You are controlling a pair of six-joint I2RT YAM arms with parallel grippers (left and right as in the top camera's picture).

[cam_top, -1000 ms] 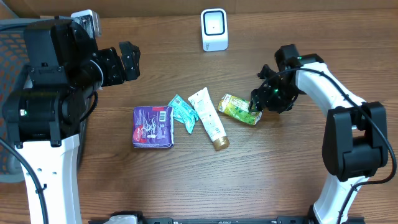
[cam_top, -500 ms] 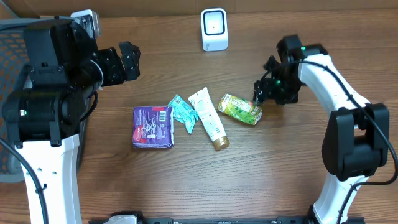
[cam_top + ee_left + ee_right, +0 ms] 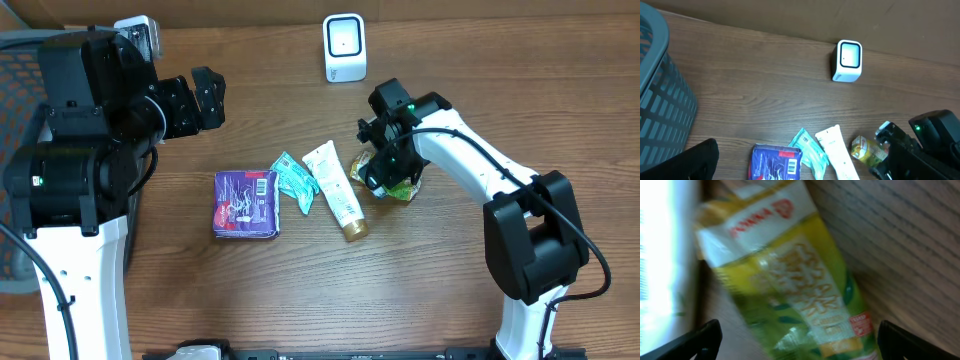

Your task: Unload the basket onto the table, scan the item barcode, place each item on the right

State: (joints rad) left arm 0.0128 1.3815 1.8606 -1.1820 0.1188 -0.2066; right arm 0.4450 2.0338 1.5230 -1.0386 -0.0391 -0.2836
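Note:
A green-and-yellow packet (image 3: 402, 188) lies flat on the table, just right of a white tube (image 3: 337, 188). My right gripper (image 3: 378, 172) hangs over the packet's left part and hides some of it. In the right wrist view the packet (image 3: 805, 295) fills the frame, blurred, and the right gripper (image 3: 800, 341) stands open with one finger on each side of it. The white barcode scanner (image 3: 344, 47) stands upright at the back middle, also seen as the scanner (image 3: 847, 61) in the left wrist view. My left gripper (image 3: 193, 100) is open and empty, raised at the left.
A purple box (image 3: 246, 204) with its barcode facing up and a teal packet (image 3: 295, 180) lie left of the tube. A grey basket (image 3: 662, 100) stands at the far left. A cardboard wall runs along the table's back edge.
My right arm has swung left from beside the packet's right end to over the packet, and its jaws have widened. The packet and the left arm have not moved.

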